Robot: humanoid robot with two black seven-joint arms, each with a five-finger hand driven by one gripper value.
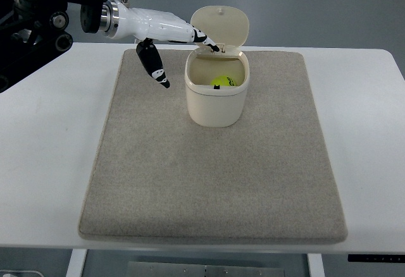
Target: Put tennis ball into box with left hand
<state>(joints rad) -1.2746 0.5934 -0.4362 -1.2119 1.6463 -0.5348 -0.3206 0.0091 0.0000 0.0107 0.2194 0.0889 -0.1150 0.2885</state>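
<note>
Top view: the left robot hand reaches in from the upper left, its white palm stretched toward the box. Its fingers are spread and hold nothing — the long ones point at the hinge behind the box's back rim, while the black-tipped thumb hangs down over the mat, apart from the box. The tennis ball — bright yellow-green — lies inside the cream box, whose lid stands tipped back. The mat lies on the white worktop.
</note>
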